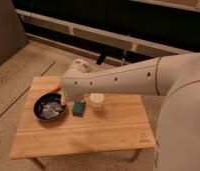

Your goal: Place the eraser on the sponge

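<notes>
Teal-green and soft-looking, the small rectangular sponge (79, 107) lies near the middle of the pale wooden tabletop (93, 136) in the camera view. Its top is bare; no dark block rests on it. The small blackish eraser cannot be made out anywhere: it may be hidden under the arm or held, and the view does not settle which.

The robot's white arm (123, 80) reaches in from the right. Its end effector (63, 98) hangs well above the right rim of the round black pan (48, 108), just left of the sponge. It is partly open; whether it is grasping something, I cannot tell.

My judgement is that the step in hand is either fetching the eraser or carrying it across. Either way the eraser must end up flat and centred on a small, yielding top, or it may tip off.

Room is tight. The round white lidded jar (97, 101) stands just beside the sponge on its right, and the pan is close on its left. A thin orange stick (55, 89) peeks out behind the pan, partly under the arm.
</notes>
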